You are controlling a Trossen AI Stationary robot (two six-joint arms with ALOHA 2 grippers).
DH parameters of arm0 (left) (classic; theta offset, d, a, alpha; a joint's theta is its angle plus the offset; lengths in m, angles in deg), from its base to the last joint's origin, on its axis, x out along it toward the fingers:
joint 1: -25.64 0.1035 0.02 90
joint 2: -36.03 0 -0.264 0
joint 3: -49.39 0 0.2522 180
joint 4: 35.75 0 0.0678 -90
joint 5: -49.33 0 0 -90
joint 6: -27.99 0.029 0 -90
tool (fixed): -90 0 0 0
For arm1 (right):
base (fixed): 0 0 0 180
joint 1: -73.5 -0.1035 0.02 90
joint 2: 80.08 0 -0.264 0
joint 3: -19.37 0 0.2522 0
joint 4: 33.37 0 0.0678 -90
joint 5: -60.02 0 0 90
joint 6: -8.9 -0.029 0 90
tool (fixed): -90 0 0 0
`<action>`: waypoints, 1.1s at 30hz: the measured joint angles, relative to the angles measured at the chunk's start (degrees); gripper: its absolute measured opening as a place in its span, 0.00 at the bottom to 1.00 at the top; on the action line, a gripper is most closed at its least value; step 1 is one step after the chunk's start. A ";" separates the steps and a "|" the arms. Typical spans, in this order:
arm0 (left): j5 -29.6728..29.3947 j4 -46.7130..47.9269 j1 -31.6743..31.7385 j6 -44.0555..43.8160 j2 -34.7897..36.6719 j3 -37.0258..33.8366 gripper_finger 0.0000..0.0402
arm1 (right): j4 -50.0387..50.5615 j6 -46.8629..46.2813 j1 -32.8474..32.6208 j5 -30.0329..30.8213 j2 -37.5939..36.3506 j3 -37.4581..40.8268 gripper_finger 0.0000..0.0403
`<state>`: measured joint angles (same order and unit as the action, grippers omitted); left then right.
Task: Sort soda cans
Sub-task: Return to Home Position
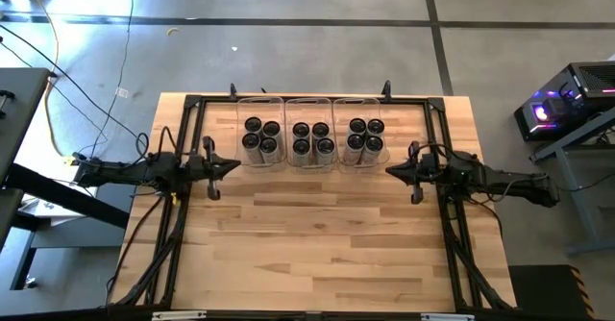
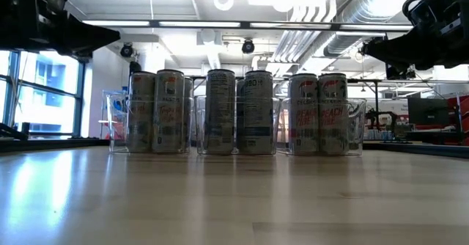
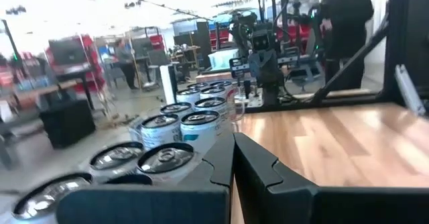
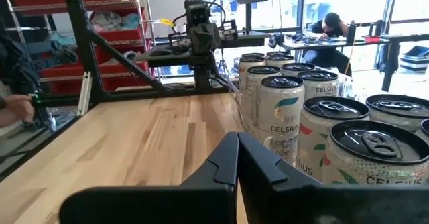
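Observation:
Several soda cans stand upright in three clear bins in a row at the table's far side: the left bin [image 1: 260,103] holds one group [image 1: 260,138], the middle bin [image 1: 309,103] another [image 1: 311,140], the right bin [image 1: 357,103] a third [image 1: 364,138]. In the low view the cans [image 2: 220,111] show side by side behind the bins' clear walls. My left gripper [image 1: 233,166] hovers level and shut just left of the bins, nothing in it. My right gripper [image 1: 389,170] hovers level and shut just right of them, pointing at the left one.
A black metal frame [image 1: 192,105] runs around the table's edges. The bare wooden top [image 1: 317,244] stretches from the bins to the near edge. Beyond the table, a person [image 3: 345,23] stands and another [image 4: 330,24] sits at a desk.

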<state>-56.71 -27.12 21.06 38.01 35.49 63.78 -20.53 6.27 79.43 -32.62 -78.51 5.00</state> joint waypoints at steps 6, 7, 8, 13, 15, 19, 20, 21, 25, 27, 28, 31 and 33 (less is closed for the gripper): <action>0.00 -0.04 0.00 2.40 0.02 0.00 0.00 | 0.01 0.05 0.00 -0.02 0.00 0.00 0.00; 0.00 -0.04 0.00 1.93 0.02 0.00 0.00 | 0.01 0.07 0.00 -0.04 0.00 0.00 0.00; 0.00 -0.04 0.01 1.42 0.02 0.00 0.00 | 0.01 0.07 0.00 -0.04 0.00 0.00 0.00; 0.00 -0.05 0.00 -0.33 0.02 0.00 0.00 | 0.01 0.09 0.00 -0.15 0.00 0.00 0.00; 0.00 -0.06 0.00 -0.37 0.02 0.00 0.00 | 0.01 0.09 0.00 -0.15 0.00 0.00 0.00; 0.00 -0.06 0.00 -0.37 0.02 0.00 0.00 | 0.01 0.09 0.00 -0.15 0.00 0.00 0.00; 0.00 -0.06 0.00 -0.37 0.02 0.00 0.00 | 0.01 0.09 0.00 -0.15 0.00 0.00 0.00; 0.00 -0.08 0.02 -0.37 0.02 0.00 0.00 | 0.01 0.09 0.00 -0.15 0.00 0.00 0.00; 0.00 -0.08 0.00 -0.41 0.02 0.00 0.00 | 0.03 0.09 0.00 -0.15 0.00 0.00 0.00; 0.00 0.48 0.00 -1.54 0.02 0.00 0.00 | 0.03 0.09 0.01 -0.15 0.00 0.00 0.00; 0.00 1.13 0.00 -2.60 0.02 0.00 0.00 | 0.03 0.09 0.00 -0.15 0.00 0.00 0.00; 0.30 2.23 0.00 -6.99 -0.12 0.00 0.00 | 0.01 0.09 0.00 -0.15 0.00 0.00 0.00; 2.65 2.56 0.00 -10.32 -0.61 0.02 0.00 | 0.02 0.09 0.00 -0.15 0.00 0.00 0.00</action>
<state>-54.05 -24.56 21.06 27.69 34.88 63.80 -20.51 6.36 79.43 -32.77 -78.51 5.00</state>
